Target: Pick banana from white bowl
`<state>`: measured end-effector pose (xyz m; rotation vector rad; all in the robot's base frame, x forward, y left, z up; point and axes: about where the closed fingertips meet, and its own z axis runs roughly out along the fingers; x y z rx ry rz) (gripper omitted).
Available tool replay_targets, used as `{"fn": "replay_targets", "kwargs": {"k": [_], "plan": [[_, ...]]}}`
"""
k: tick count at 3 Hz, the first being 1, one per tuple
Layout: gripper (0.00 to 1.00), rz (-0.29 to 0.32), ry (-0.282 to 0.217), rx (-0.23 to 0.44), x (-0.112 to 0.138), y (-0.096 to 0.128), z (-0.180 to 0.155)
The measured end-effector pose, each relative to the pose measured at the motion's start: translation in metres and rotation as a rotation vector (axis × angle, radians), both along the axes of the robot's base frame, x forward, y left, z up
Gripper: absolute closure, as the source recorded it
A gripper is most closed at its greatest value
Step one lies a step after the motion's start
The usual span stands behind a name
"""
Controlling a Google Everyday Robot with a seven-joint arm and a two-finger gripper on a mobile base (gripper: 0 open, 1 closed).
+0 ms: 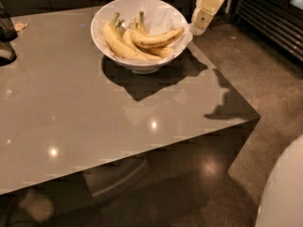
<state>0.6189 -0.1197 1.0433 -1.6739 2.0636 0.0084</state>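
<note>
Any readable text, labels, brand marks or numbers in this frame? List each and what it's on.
None readable: no text or marks show on the white bowl, the bananas, the table or the gripper, which hangs just right of the bowl at the top of the view.

Seemingly a break room: grey table (71, 103), speckled floor (274, 79), vented appliance (274, 18); claw (199, 25) beside white bowl (142, 66).

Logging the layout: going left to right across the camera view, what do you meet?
Dark object at the table's left edge → white bowl holding the bananas → gripper, hanging just right of the bowl → dark slatted cabinet front.
</note>
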Motion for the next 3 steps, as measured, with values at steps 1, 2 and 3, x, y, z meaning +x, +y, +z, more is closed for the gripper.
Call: {"fn": "replay_targets", "kwargs": {"k": [1, 2, 3], "plan": [[0.00, -0.006, 0.000, 0.047, 0.008, -0.001, -0.003], [0.00, 0.021, 0.017, 0.066, 0.022, 0.016, -0.007], [0.02, 0.040, 0.037, 0.080, 0.040, 0.037, -0.015]]}}
